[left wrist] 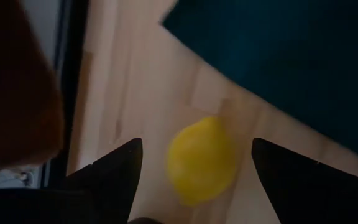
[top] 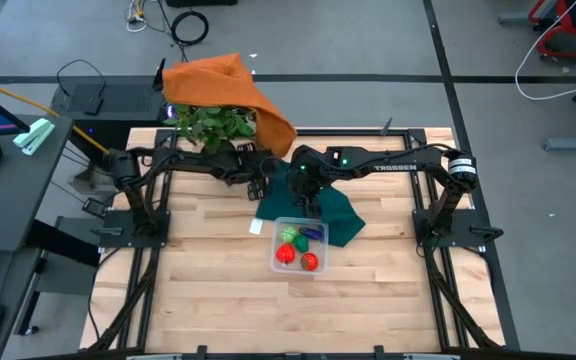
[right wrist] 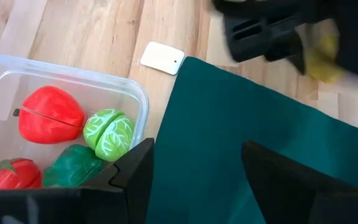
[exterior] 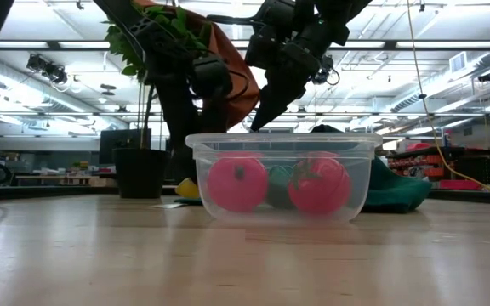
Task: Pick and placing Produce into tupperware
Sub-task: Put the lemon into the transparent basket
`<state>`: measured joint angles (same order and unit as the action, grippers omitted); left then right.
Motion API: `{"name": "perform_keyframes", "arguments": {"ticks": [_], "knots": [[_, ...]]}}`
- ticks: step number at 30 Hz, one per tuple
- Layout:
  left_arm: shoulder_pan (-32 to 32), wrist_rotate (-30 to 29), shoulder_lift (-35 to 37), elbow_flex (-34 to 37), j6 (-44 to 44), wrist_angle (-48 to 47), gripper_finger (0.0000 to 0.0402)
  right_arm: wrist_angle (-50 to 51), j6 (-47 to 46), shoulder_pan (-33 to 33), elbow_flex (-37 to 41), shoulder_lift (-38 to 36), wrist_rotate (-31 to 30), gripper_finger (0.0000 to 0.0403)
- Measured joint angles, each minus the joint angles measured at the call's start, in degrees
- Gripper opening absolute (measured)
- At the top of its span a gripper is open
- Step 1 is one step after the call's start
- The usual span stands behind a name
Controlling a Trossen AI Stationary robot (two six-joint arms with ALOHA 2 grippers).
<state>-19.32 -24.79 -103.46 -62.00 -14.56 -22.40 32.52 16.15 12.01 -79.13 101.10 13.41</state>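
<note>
The clear tupperware (top: 299,246) stands on the wooden table and holds two red pieces (right wrist: 50,116), a light green one (right wrist: 109,133), a dark green one (right wrist: 73,165) and a dark blue one (top: 313,234). A yellow lemon (left wrist: 201,158) lies on the bare wood beside a dark green cloth (top: 323,208). My left gripper (left wrist: 196,143) hovers open over the lemon, one finger on either side, touching nothing. My right gripper (right wrist: 197,149) is open above the cloth, just beyond the tupperware's far rim. The lemon (exterior: 187,189) also shows behind the tupperware (exterior: 283,174).
A small white block (right wrist: 162,57) lies on the wood by the cloth's corner. A leafy potted plant (top: 213,125) under an orange cloth (top: 230,85) stands at the far edge behind both grippers. Bare wood stretches toward the near edge.
</note>
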Motion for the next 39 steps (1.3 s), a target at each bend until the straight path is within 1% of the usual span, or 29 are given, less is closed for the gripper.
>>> {"name": "perform_keyframes", "arguments": {"ticks": [4,8,14,19,20,23,24,28,33,36,39], "knots": [[2.4,-5.1,-2.5,0.0,-0.3,0.0,0.0308,0.0,-0.1,0.0,0.0,0.0,0.0,0.0203],[3.2,-5.3,-3.7,0.0,0.1,0.4,0.0310,0.0,-0.1,0.0,0.0,0.0,0.0,0.0203],[1.6,-1.0,-3.6,0.0,1.7,1.1,0.0315,0.0,-0.2,0.0,0.0,0.0,0.0,0.0203],[-0.5,4.7,-3.6,0.0,1.9,0.8,0.0315,0.1,-0.5,0.0,0.0,0.0,0.0,0.0203],[-0.9,6.0,-3.6,0.0,2.1,0.8,0.0315,0.1,-0.8,0.0,0.0,0.0,0.0,0.0203],[-2.2,13.4,-3.5,-0.1,4.9,-0.4,0.0314,0.1,-1.1,0.0,0.0,0.0,0.2,0.0203],[-2.4,14.5,-3.5,-0.1,6.6,-1.0,0.0314,0.1,-1.1,0.0,0.0,0.0,0.3,0.0203],[-2.6,15.0,-3.4,-0.2,7.9,-3.0,0.0312,0.1,-1.1,0.0,0.0,0.0,0.3,0.0203],[-2.5,15.5,-3.4,-0.2,8.0,-4.2,0.0288,0.1,-1.2,0.0,0.0,0.0,0.3,0.0203],[-2.1,15.6,-3.4,-0.2,7.9,-5.0,0.0261,0.1,-1.3,0.0,0.0,0.0,0.3,0.0203],[-1.5,15.6,-3.4,-0.2,7.9,-5.8,0.0224,0.1,-1.3,0.0,0.0,0.0,0.3,0.0203]]}}
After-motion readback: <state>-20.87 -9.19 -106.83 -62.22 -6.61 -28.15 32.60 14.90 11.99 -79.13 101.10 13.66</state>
